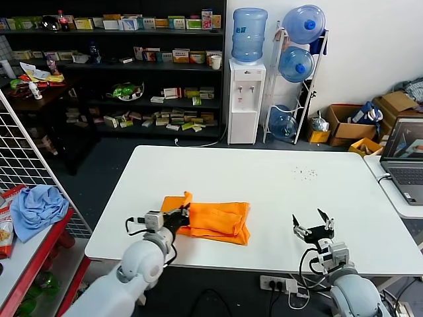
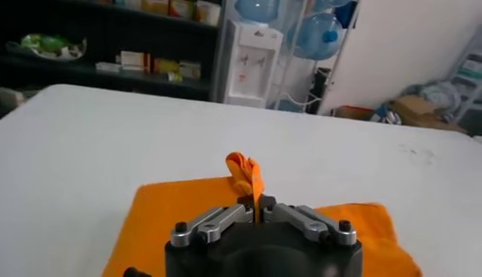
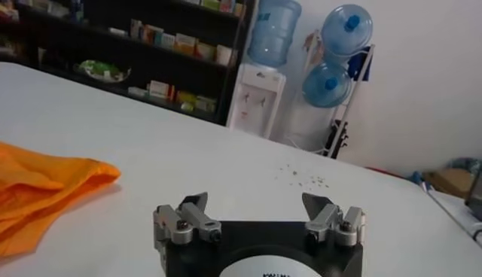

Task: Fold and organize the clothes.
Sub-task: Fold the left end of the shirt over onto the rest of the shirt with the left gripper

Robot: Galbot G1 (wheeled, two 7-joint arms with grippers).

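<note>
The clothes are one bright orange T-shirt (image 1: 215, 221), lying partly folded on the white table (image 1: 277, 191) near its front left. My left gripper (image 1: 183, 213) is shut on the shirt's left edge and holds a pinched flap of orange cloth (image 2: 246, 175) a little above the rest of the shirt (image 2: 173, 214). My right gripper (image 1: 314, 220) hovers open over the front right of the table, well to the right of the shirt, with nothing between its fingers (image 3: 192, 205). The shirt's right end (image 3: 45, 184) shows in the right wrist view.
A light blue cloth (image 1: 38, 206) lies on a red rack to the left of the table. A laptop (image 1: 406, 158) stands on a side table at the right. Small dark specks (image 1: 304, 173) dot the table's far right. Shelves and water bottles stand behind.
</note>
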